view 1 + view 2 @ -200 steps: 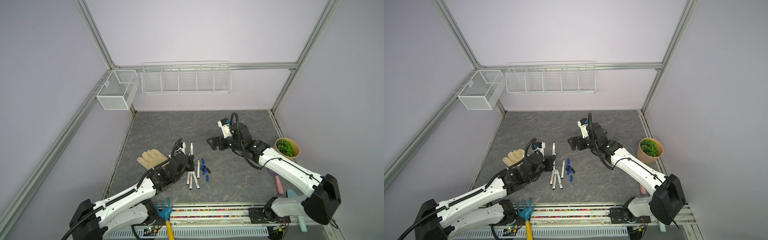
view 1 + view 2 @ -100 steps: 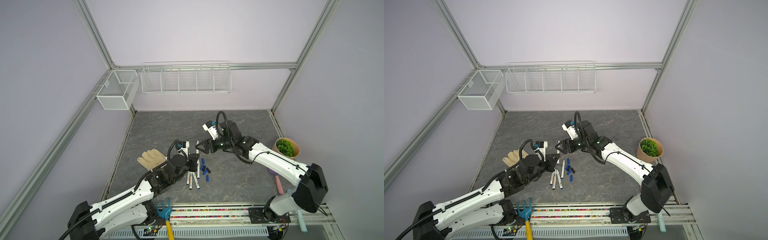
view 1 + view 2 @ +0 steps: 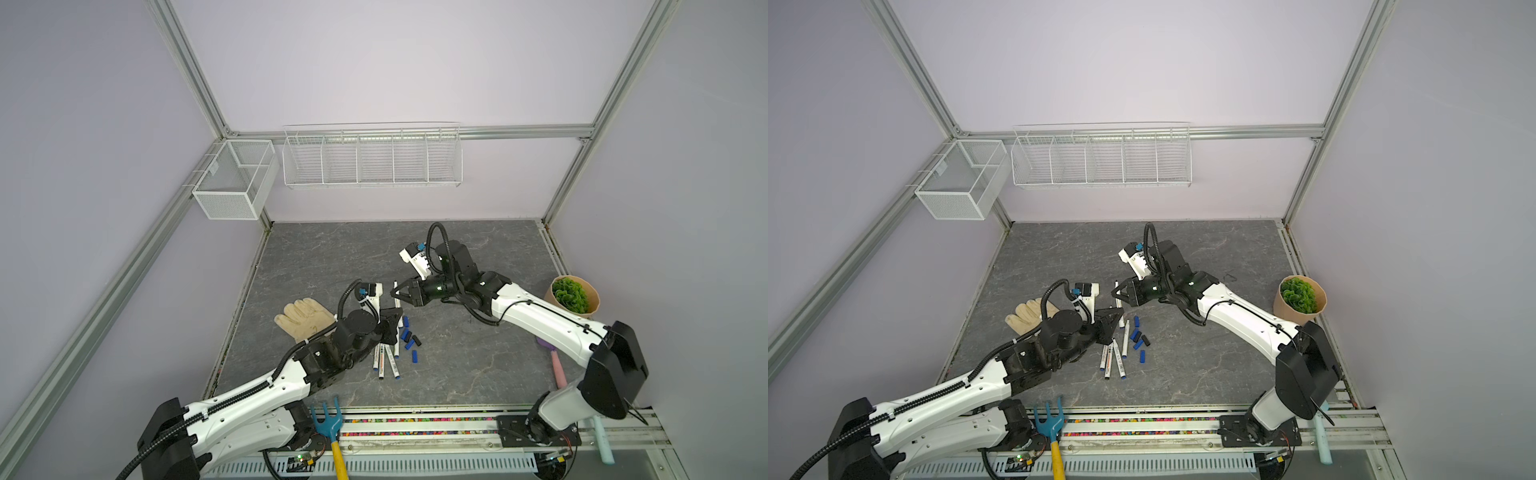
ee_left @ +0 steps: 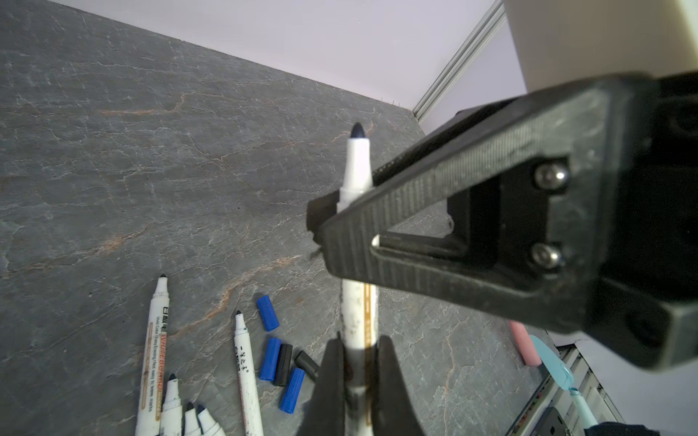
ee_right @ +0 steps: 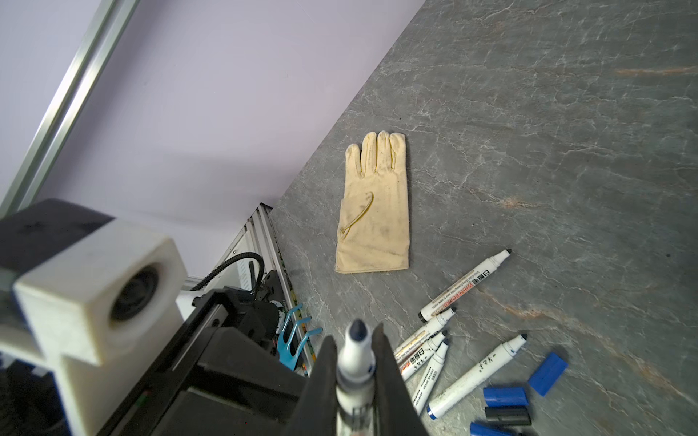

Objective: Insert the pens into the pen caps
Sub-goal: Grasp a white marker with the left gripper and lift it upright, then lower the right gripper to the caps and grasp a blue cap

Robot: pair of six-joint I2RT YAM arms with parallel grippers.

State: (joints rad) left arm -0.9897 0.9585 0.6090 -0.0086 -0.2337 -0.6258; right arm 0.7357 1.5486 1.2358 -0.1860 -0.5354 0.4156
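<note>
One white pen (image 4: 357, 166) stands upright above the table, dark tip up, and both grippers hold it. My left gripper (image 4: 359, 341) is shut on its lower barrel. My right gripper (image 5: 355, 334) is shut on its neck just below the tip, and its black fingers (image 4: 453, 181) cross the left wrist view. In both top views the two grippers meet at this pen (image 3: 395, 287) (image 3: 1116, 286). Several loose pens (image 3: 384, 361) (image 3: 1113, 357) lie side by side on the table. Blue and black pen caps (image 3: 409, 336) (image 3: 1138, 336) (image 4: 270, 358) (image 5: 504, 396) lie scattered right of them.
A cream glove (image 3: 303, 318) (image 5: 374, 211) lies left of the pens. A blue garden fork (image 3: 328, 424) rests at the front rail. A potted plant (image 3: 575, 295) stands at the right edge, with pink and teal tools (image 3: 557, 370) in front of it. Wire baskets (image 3: 372, 158) hang on the back wall.
My right gripper swung left from the middle of the table to the pen in my left gripper and shut on its upper end. The left arm shifted the pen slightly right.
</note>
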